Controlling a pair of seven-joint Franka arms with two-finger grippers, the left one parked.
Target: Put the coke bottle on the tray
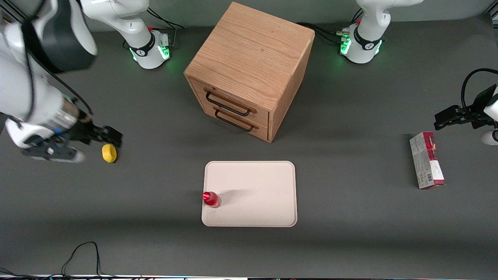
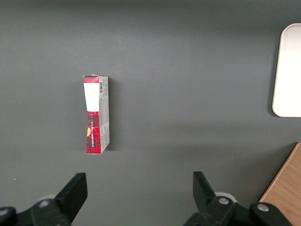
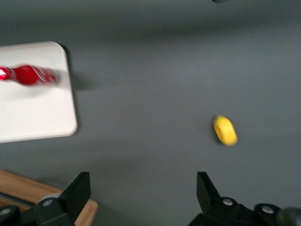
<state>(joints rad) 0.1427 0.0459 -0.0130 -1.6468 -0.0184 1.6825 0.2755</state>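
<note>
The small red coke bottle (image 1: 211,199) stands upright on the cream-white tray (image 1: 256,186), close to the tray's edge on the working arm's side. It also shows on the tray (image 3: 33,113) in the right wrist view as a red bottle (image 3: 30,75). My right gripper (image 1: 111,137) is open and empty, held above the table well away from the tray, toward the working arm's end, high above and to one side of a yellow lemon (image 1: 109,153). Its wide-apart fingers (image 3: 80,188) frame bare table.
A wooden drawer cabinet (image 1: 249,70) with two black handles stands farther from the front camera than the tray. The lemon (image 3: 225,130) lies on the table. A red-and-white carton (image 1: 426,160) lies toward the parked arm's end, and shows in the left wrist view (image 2: 96,114).
</note>
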